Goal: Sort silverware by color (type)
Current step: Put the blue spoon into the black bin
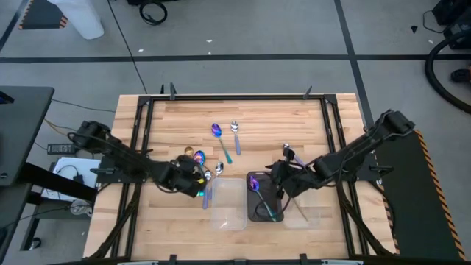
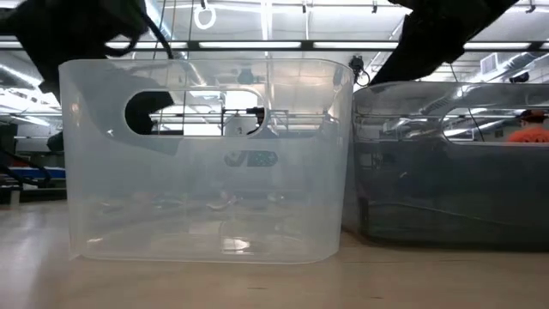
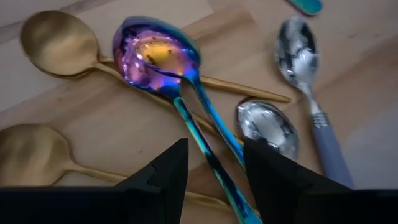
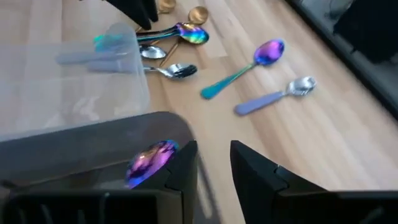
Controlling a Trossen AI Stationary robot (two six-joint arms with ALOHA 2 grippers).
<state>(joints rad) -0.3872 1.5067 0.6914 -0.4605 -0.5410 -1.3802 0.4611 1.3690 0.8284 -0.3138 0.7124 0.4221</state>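
Observation:
A cluster of spoons lies flat on the wooden table: two iridescent purple-blue spoons (image 3: 155,56), two gold spoons (image 3: 59,40) (image 3: 25,152) and two silver ones (image 3: 267,124) (image 3: 298,50). My left gripper (image 3: 214,171) (image 1: 196,182) is open and low over them, one finger on either side of the iridescent spoons' handles (image 3: 208,146). Another iridescent spoon (image 4: 152,158) lies in the dark tray (image 1: 261,213). My right gripper (image 4: 214,163) (image 1: 282,179) is open and holds nothing, just over that tray's far wall.
An iridescent spoon with a teal handle (image 1: 218,134) and a silver spoon (image 1: 235,131) lie apart near the table's middle. A clear tray (image 1: 228,205) (image 2: 206,163) stands left of the dark tray (image 2: 446,172). Another clear tray (image 1: 303,213) on the right holds a thin gold piece.

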